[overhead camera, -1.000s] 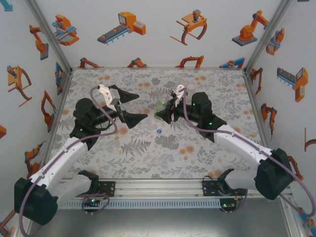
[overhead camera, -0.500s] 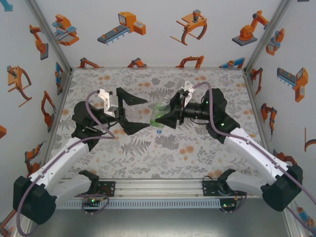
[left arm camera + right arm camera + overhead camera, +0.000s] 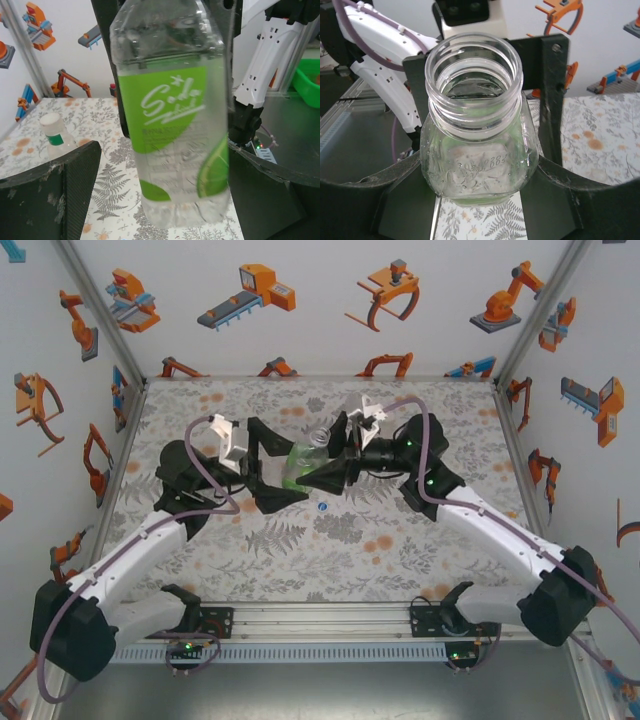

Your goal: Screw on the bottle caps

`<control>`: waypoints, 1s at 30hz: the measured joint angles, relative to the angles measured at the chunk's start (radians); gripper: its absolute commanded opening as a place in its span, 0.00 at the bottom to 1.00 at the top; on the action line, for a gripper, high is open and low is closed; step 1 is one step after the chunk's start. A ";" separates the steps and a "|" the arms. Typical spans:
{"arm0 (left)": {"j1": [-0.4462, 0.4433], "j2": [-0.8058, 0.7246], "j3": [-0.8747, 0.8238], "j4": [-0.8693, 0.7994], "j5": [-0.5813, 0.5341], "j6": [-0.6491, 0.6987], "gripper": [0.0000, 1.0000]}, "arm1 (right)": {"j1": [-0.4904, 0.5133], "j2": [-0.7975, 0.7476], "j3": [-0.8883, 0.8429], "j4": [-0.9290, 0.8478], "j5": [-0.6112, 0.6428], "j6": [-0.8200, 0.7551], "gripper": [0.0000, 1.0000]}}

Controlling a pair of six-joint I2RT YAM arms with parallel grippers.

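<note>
From above, the bottle (image 3: 300,460) is easy to see, though a black finger on the right side covers part of it. It leans, with its mouth pointing up toward the right gripper (image 3: 322,455). The left wrist view cuts off its top, and the green label (image 3: 170,107) is blurry. The right wrist view looks down into the open mouth, which has no cap on. The bottom shows between the left gripper's fingers. I cannot tell if the bottle touches the table (image 3: 400,540).

The right gripper is closed partway on the bottle and holds it just under the neck. The left gripper (image 3: 298,472) is spread wide, with one finger on each side of the bottle's lower part. I cannot tell if they touch it.

A small bottle (image 3: 56,140) with a white cap (image 3: 50,119) stands behind the left finger, which hides its lower half. The blue cap (image 3: 322,506) lies on the table near the grippers.

One second ago the grippers were apart, and the bottle was further right with the right gripper. Now both have come together in the middle. The blue cap has not moved.
</note>
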 measured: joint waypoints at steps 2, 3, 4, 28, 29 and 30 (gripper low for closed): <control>0.000 0.013 0.003 0.004 0.004 -0.017 0.98 | 0.013 0.021 0.010 0.021 -0.003 0.000 0.35; 0.000 0.016 0.003 0.006 0.005 -0.023 0.99 | 0.018 0.032 0.014 0.030 -0.005 0.000 0.35; 0.000 0.018 0.003 0.008 0.006 -0.027 1.00 | 0.021 0.040 0.018 0.037 -0.006 0.000 0.35; -0.014 0.010 0.025 -0.105 0.026 0.032 0.49 | 0.069 0.014 0.076 -0.175 0.140 -0.159 0.67; -0.014 0.010 0.026 -0.108 0.026 0.035 0.49 | 0.069 0.010 0.076 -0.177 0.143 -0.158 0.68; -0.014 0.010 0.027 -0.110 0.026 0.037 0.49 | 0.069 0.007 0.076 -0.177 0.143 -0.153 0.68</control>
